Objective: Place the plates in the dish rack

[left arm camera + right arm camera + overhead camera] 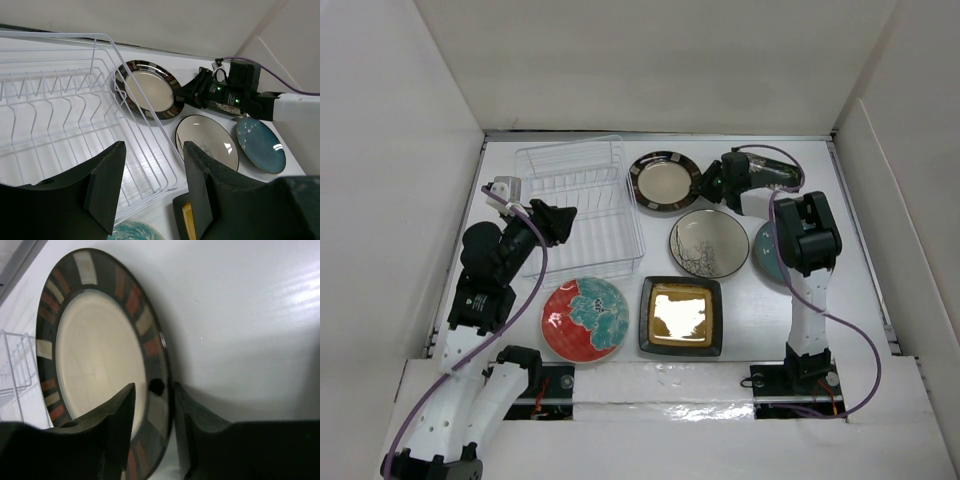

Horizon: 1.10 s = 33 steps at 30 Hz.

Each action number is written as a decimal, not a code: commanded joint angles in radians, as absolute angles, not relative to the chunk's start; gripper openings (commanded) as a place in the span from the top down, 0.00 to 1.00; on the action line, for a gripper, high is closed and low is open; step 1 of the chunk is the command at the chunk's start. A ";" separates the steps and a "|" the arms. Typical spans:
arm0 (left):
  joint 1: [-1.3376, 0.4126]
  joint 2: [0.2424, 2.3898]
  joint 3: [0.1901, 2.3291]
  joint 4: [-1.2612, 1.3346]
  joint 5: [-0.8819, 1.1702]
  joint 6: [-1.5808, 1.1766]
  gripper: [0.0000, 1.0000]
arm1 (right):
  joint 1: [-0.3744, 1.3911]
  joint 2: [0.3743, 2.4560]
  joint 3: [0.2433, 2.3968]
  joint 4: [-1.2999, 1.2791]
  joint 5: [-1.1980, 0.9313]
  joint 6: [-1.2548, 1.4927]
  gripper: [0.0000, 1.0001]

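**Left tool** (154,152): held sideways, partly open, holding nothing, over the near right corner of the clear dish rack (582,205).

**Right tool** (154,390): straddling the right rim of the dark-rimmed cream plate (663,182), which is sitting just right of the rack. Cannot tell whether it is clamping.

**Other plates**: the branch-patterned plate (710,243), teal plate (260,145), red flowered plate (585,318) and square black-gold plate (680,316) are lying on the desk (740,320), nearer than the rack.
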<state>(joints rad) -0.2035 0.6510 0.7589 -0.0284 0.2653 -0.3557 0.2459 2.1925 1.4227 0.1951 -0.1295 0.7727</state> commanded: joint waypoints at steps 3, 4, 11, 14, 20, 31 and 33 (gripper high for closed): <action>-0.209 0.644 0.761 0.002 0.262 -0.344 0.54 | 0.250 2.232 1.399 0.267 -0.176 0.883 0.80; -0.209 0.649 0.764 0.002 0.255 -0.344 0.54 | 0.250 2.212 1.376 0.299 -0.169 0.900 0.86; -0.209 0.646 0.762 0.002 0.244 -0.344 0.53 | 0.227 2.105 1.215 0.614 -0.161 0.999 1.00; -0.209 0.640 0.756 0.002 0.239 -0.350 0.53 | 0.215 2.059 1.180 0.693 -0.167 1.008 1.00; -0.209 0.666 0.762 0.002 0.190 -0.357 0.54 | 0.206 1.869 1.178 0.655 -0.084 0.907 1.00; -0.190 0.698 0.775 0.002 0.157 -0.376 0.57 | 0.389 1.621 1.460 0.181 0.347 0.480 1.00; -0.190 0.712 0.781 -0.034 0.115 -0.391 0.60 | 0.420 1.624 1.562 0.092 0.380 0.433 1.00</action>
<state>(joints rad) -0.1944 0.6983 0.7589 -0.0322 0.1635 -0.3710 0.3550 1.7027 1.3888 0.0509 0.2802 0.5285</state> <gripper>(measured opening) 0.411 0.049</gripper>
